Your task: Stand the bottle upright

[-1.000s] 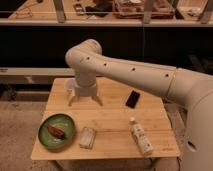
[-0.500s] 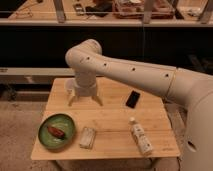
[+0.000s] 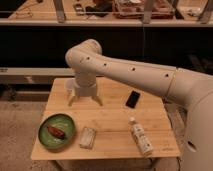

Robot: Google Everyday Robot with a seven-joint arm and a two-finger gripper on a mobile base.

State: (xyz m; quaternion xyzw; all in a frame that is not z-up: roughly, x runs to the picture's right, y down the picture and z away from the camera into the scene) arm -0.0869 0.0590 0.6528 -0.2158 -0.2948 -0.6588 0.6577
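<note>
Approach is the step in hand: the gripper (image 3: pixel 84 101) hangs over the worktop's (image 3: pixel 111 118) back left, fingers spread and empty, well apart from the bottle (image 3: pixel 141 139) lying on its side at front right. Next, I judge, it must cross over and close on the bottle's body.

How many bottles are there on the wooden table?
1. The bottle lies on its side near the table's front right corner; the tool hangs over the back left, possibly hiding something.
</note>
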